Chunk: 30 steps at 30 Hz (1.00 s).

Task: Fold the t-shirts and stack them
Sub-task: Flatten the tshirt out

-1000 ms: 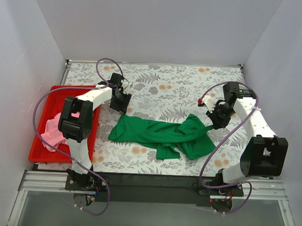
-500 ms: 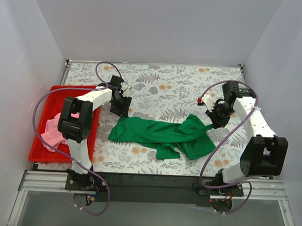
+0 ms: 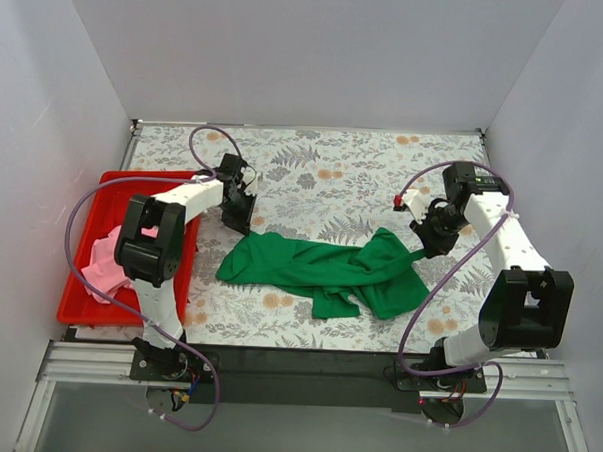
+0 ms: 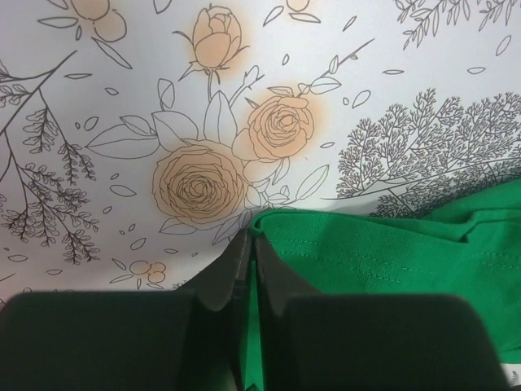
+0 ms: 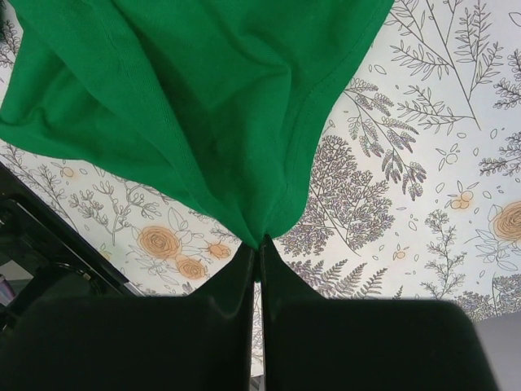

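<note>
The green t-shirt (image 3: 320,267) lies crumpled and stretched across the middle of the flowered table. My left gripper (image 3: 237,223) is shut on its upper left edge; the left wrist view shows the fingertips (image 4: 244,244) pinching the green hem (image 4: 391,261). My right gripper (image 3: 424,249) is shut on the shirt's right corner; in the right wrist view the green cloth (image 5: 187,98) fans out from the closed gripper (image 5: 260,244). The pink t-shirt (image 3: 105,262) lies bunched in the red tray.
The red plastic tray (image 3: 78,311) sits at the left edge of the table, beside the left arm. White walls close in the table at the left, back and right. Purple cables loop off both arms.
My left gripper has shifted slightly back toward me at the shirt's upper left edge. The right gripper and the shirt stay nearly where they were.
</note>
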Each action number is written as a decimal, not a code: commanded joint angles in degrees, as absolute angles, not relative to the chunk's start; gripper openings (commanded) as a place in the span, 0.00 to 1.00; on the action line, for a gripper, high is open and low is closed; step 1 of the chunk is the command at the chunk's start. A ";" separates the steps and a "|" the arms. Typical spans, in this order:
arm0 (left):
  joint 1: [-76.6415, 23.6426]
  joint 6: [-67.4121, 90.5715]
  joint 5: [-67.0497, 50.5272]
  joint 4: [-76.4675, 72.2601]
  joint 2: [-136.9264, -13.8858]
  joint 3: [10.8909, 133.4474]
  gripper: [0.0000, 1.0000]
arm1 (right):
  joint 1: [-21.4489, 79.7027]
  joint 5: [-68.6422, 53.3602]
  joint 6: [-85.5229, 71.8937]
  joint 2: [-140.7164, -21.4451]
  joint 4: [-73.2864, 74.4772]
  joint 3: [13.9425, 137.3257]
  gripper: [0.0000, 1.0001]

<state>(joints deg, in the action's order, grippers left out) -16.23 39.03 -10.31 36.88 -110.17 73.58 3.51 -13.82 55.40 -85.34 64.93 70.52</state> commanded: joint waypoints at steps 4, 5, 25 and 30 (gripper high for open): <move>-16.70 39.11 -8.97 38.14 -108.64 75.23 0.00 | 3.78 -15.38 54.76 -85.43 66.62 74.52 0.01; -16.00 38.85 -8.79 38.23 -107.94 76.63 0.00 | 3.69 -15.21 54.49 -85.43 66.71 75.05 0.01; -10.11 39.64 -13.89 28.58 -94.05 110.74 0.00 | 0.53 -3.27 46.32 -94.13 54.77 119.07 0.01; -10.02 40.52 -10.29 22.24 -91.67 117.22 0.00 | 0.53 5.95 45.88 -91.85 43.98 123.66 0.01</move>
<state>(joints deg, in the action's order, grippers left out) -10.48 39.53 -12.88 28.93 -95.48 112.27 0.75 -2.04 47.22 -94.26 54.61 120.09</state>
